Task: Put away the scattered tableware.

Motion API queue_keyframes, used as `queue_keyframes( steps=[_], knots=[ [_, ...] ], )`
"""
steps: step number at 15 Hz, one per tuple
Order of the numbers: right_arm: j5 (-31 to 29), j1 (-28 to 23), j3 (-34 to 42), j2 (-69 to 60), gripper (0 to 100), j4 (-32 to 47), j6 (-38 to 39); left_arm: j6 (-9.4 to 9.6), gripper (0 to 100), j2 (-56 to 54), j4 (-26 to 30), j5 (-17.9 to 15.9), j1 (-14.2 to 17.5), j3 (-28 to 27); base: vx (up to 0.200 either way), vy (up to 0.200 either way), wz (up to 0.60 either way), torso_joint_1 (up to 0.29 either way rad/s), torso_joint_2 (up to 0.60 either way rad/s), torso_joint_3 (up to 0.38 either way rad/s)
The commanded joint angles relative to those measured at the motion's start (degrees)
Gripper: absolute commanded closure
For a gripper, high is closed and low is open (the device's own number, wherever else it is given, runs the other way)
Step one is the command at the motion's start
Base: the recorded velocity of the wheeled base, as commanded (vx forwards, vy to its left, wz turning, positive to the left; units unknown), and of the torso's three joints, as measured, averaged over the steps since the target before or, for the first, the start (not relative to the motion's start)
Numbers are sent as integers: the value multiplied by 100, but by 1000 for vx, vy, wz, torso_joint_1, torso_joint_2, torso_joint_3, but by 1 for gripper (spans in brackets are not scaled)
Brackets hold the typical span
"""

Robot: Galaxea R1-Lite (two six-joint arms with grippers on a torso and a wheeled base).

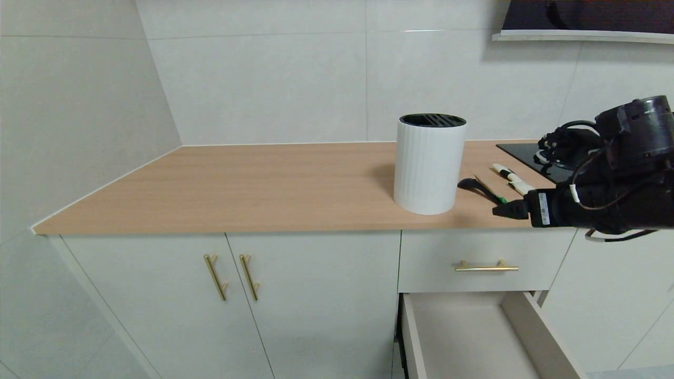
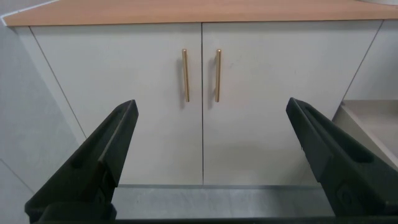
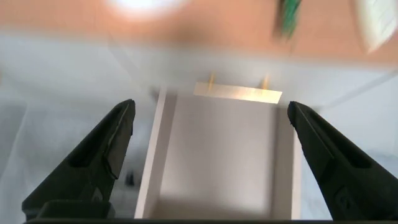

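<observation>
Two utensils lie on the counter (image 1: pixel 237 189), right of centre in the head view: a black spoon (image 1: pixel 470 184) whose thin handle ends in green, just right of the white holder (image 1: pixel 429 166), and a white utensil (image 1: pixel 512 179) a little further right, near the black hob (image 1: pixel 526 155) at the right edge. We see the holder standing upright near the counter's front edge, its black slotted top uncovered. Below it, at lower right, a drawer (image 1: pixel 463 337) is pulled open, under a shut one with a brass handle (image 1: pixel 487 267). The right arm (image 1: pixel 605 200) comes in from the right edge at mid-height, its tip at the counter's front edge, just below the utensils in the frame. From its wrist camera we see the right gripper (image 3: pixel 210 109) spread wide and holding nothing, over the open drawer, with the counter's edge blurred beyond it. The left gripper (image 2: pixel 211 104) is likewise spread wide and holding nothing, facing the two doors (image 2: pixel 202 106) with paired brass handles under the counter.
</observation>
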Motion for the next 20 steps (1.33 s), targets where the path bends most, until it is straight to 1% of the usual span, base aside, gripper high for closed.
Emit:
queue_keyframes(
  steps=[1, 5, 6, 8, 12, 20],
  knots=[
    [-8, -152, -456, 538, 0, -34, -20, -1, 0, 2, 2, 4, 0, 0, 0, 0, 0, 0, 0, 0],
    [-26, -293, -553, 1004, 0, -315, -38, -1, 0, 2, 2, 4, 0, 0, 0, 0, 0, 0, 0, 0],
    [-175, -433, -623, 1285, 0, -614, -38, -1, 0, 2, 2, 4, 0, 0, 0, 0, 0, 0, 0, 0],
    [-500, -592, -659, 1610, 0, -957, -55, -1, 0, 2, 2, 4, 0, 0, 0, 0, 0, 0, 0, 0],
    [-544, -803, -834, 2023, 0, -1018, -90, -1, 0, 2, 2, 4, 0, 0, 0, 0, 0, 0, 0, 0],
    [-562, -891, -1019, 2322, 0, -1089, -55, -1, 0, 2, 2, -5, 0, 0, 0, 0, 0, 0, 0, 0]
  ],
)
